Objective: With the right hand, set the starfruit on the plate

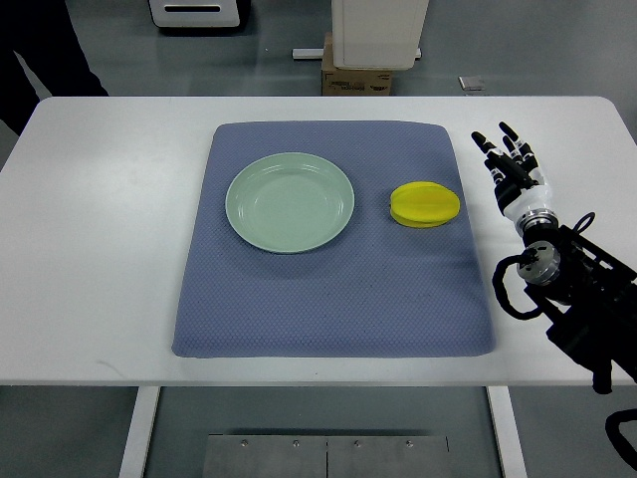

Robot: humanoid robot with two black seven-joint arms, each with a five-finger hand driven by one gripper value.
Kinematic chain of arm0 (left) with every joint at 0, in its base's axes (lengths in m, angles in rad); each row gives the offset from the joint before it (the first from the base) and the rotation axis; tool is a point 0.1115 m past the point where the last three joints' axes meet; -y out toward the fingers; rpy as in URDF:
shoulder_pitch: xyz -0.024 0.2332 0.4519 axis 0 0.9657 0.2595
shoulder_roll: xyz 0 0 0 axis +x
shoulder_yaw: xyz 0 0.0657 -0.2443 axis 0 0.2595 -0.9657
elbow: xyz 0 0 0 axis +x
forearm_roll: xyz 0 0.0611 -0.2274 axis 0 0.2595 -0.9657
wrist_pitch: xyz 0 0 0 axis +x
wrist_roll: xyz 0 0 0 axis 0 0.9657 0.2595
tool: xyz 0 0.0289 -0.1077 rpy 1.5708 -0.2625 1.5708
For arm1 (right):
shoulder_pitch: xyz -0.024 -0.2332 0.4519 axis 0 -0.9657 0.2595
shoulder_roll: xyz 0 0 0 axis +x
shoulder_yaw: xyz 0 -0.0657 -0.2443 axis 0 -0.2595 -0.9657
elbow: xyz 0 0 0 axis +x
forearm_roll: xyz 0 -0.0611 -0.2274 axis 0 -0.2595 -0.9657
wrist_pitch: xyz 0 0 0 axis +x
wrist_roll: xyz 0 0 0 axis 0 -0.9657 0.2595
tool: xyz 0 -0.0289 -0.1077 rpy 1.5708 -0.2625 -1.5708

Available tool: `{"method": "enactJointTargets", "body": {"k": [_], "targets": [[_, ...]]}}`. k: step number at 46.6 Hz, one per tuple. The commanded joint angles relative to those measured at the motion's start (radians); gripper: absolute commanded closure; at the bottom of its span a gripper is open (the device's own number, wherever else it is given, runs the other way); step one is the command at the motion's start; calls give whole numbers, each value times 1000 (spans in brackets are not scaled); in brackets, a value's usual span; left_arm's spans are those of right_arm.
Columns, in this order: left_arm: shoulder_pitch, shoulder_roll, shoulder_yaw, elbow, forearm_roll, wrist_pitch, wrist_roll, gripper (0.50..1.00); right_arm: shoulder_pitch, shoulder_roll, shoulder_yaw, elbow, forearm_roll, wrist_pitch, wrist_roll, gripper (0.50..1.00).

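Observation:
A yellow starfruit (pixel 425 204) lies on the blue-grey mat (pixel 333 299), just right of a pale green plate (pixel 290 201) that holds nothing. My right hand (pixel 510 159) hovers over the white table to the right of the mat, fingers spread and pointing away from me, holding nothing. It is a short way right of the starfruit and not touching it. The left arm does not show.
The white table (pixel 100 249) carries the mat in its middle. Beyond the far edge stand a cardboard box (pixel 355 80) under a white unit and a dark-and-white device (pixel 196 13). A dark-clothed person (pixel 40 50) shows at the top left.

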Motion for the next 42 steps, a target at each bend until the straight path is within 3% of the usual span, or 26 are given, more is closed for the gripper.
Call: {"method": "enactJointTargets", "body": {"k": [1,26,42], "targets": [[-1,0,1,0,0,0,0,500,1,0,0,-2,0,0,1,500],[1,0,0,0,0,0,0,500,30,-6,-50,27,-41,-9,34,500],[1,0,0,0,0,0,0,500,36,-47,-80,161,-129,-32,36,500]]}}
